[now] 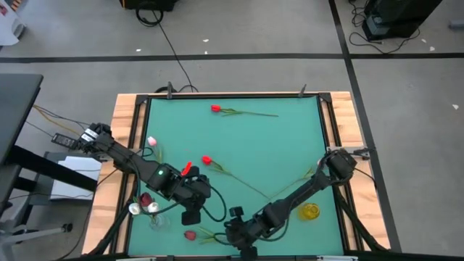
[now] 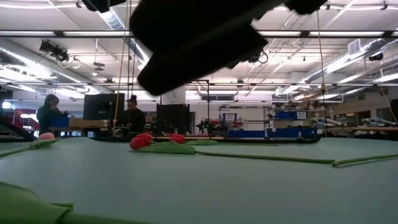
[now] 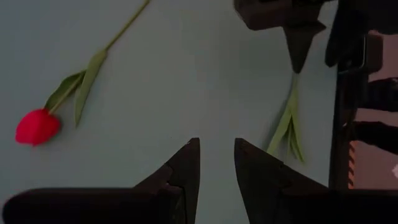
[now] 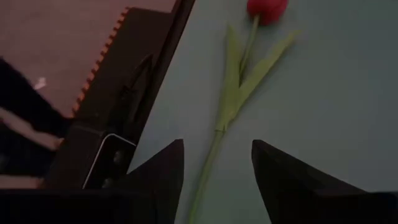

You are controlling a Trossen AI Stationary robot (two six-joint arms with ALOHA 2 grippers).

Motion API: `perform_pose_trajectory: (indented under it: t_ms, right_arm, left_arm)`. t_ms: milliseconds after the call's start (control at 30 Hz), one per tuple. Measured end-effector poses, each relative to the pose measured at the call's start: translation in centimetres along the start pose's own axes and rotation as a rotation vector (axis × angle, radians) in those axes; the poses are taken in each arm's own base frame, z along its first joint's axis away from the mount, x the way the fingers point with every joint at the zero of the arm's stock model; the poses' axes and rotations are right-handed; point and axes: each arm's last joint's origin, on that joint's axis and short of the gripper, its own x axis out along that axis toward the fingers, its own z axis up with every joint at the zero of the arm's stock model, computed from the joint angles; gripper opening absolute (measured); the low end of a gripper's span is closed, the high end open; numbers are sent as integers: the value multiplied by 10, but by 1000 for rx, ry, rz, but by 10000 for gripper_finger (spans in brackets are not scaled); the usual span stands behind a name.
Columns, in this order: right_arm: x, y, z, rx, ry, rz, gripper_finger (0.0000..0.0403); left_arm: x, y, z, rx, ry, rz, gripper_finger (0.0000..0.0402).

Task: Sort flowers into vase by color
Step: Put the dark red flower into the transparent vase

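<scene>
Right end effector [image 4: 214, 163] low at desk [image 1: 275, 145] 6 o'clock edge, fingers apart, straddling stem of red tulip [image 4: 266, 9] flat on mat, no grip. Left end effector [image 3: 216, 163] at 7 o'clock, fingers slightly apart, empty. Glass vase [image 1: 147, 208] at 8 o'clock with flower heads in it. Other red tulips: 12 o'clock [image 1: 217, 109], centre [image 1: 206, 160].

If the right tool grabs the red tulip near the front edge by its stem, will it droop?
Probably a little: the red tulip has a long thin stem with its head at the far end. It looks light. Lying flat, it may slide rather than roll between the right tool fingers.
</scene>
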Motion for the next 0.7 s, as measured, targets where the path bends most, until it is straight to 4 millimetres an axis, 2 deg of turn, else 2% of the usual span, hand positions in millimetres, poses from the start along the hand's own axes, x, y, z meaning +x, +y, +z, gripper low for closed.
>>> perform_pose_trajectory:
  t_ms: [233, 400, 700]
  right_arm:
    - [5, -11, 3, -13, 25, 58, 171]
    - [6, -13, 3, -40, 29, 74, 168]
    - [35, -18, -9, -45, 41, 80, 168]
  left_arm:
    - [0, 3, -4, -8, 36, 38, 103]
    - [1, 9, 0, -23, 8, 84, 103]
    - [3, 23, 8, -41, 2, 119, 103]
